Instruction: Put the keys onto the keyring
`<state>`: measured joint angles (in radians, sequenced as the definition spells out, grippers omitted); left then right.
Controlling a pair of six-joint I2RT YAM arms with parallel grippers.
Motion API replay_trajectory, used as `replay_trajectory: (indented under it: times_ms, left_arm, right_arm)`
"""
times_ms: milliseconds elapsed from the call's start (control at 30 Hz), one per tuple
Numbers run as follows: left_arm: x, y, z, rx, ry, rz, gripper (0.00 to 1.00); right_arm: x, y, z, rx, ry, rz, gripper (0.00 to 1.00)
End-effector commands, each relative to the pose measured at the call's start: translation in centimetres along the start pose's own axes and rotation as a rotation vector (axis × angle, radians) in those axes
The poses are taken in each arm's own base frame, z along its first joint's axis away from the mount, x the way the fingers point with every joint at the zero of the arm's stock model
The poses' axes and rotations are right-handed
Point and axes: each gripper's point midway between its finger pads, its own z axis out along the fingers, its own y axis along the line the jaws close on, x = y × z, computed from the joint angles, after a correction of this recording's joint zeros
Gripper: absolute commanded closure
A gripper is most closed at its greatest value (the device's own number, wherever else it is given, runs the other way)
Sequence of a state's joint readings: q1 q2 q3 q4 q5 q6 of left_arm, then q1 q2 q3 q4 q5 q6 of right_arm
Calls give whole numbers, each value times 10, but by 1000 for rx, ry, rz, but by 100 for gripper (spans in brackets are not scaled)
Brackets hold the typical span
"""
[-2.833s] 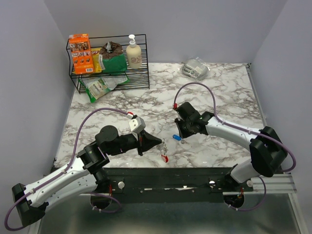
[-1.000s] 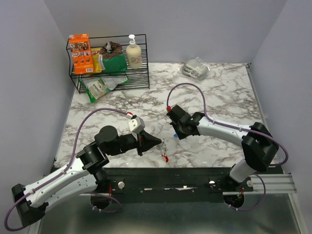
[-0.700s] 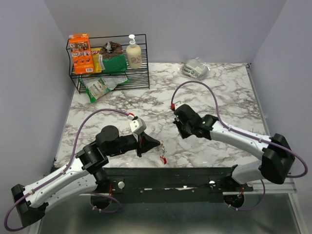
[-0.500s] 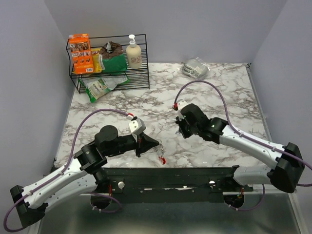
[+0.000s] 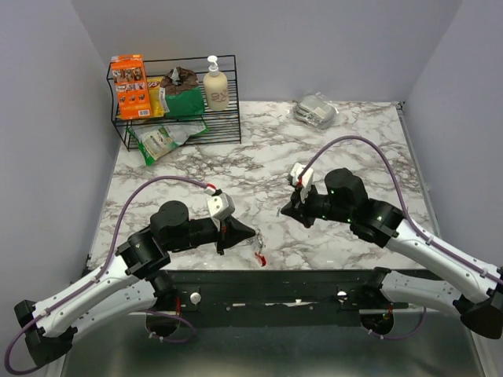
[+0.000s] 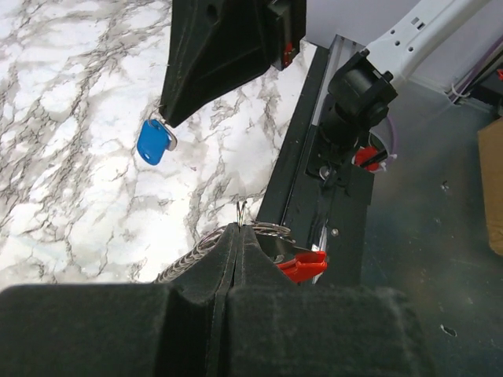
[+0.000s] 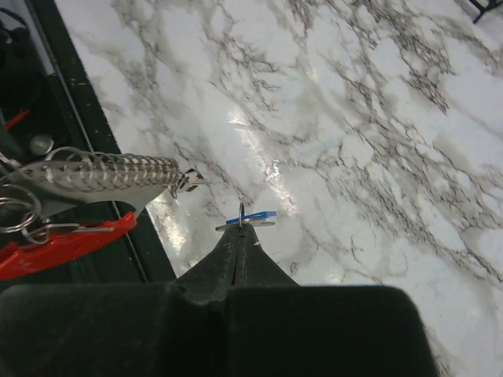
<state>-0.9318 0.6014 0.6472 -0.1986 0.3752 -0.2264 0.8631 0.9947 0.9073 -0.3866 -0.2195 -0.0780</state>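
Two hands hang high over the front part of the marble tabletop (image 5: pixel 236 157), and we see both of them closed. Our left hand (image 6: pixel 236 232) is clamped on the keyring (image 6: pixel 267 230). Its silver chain and small rings poke out from between the fingertips, and the red clip (image 6: pixel 302 267) dangles just beside them, at the front edge of the tabletop by the dark rail (image 6: pixel 299 181). Our right hand (image 7: pixel 240 229) pinches the blue-headed key (image 7: pixel 250 218) at its very tip, held above the marble. From the left wrist view the blue head hangs just under those black fingertips. Key and keyring are near each other but apart, and the two hands point toward one another. At the far left corner stands a wire rack (image 5: pixel 177 129) with an orange box (image 5: pixel 130 86), green bags (image 5: pixel 182 100) and a soap bottle (image 5: pixel 215 88). A foil packet (image 5: pixel 316 110) lies at the far edge.
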Motion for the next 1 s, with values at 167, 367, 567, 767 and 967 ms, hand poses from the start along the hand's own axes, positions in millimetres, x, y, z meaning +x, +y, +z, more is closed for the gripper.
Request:
replay_trajectory:
  times_ms: [167, 367, 567, 767, 967]
  left_arm:
    - [-27, -26, 3, 136, -44, 24, 100]
    - [-33, -29, 9, 160, -61, 22, 100]
    - [-38, -29, 11, 164, -59, 29, 100]
    - [-41, -29, 13, 163, -54, 33, 100]
    - [-42, -30, 16, 175, -42, 32, 100]
  right_arm:
    - [-32, 52, -27, -281, -184, -165, 100]
    - [-35, 68, -33, -378, -198, -182, 100]
    - [-35, 76, -39, -434, -187, -197, 100]
    - [-40, 83, -48, -471, -195, -213, 100]
    - [-38, 88, -51, -502, -180, -221, 100]
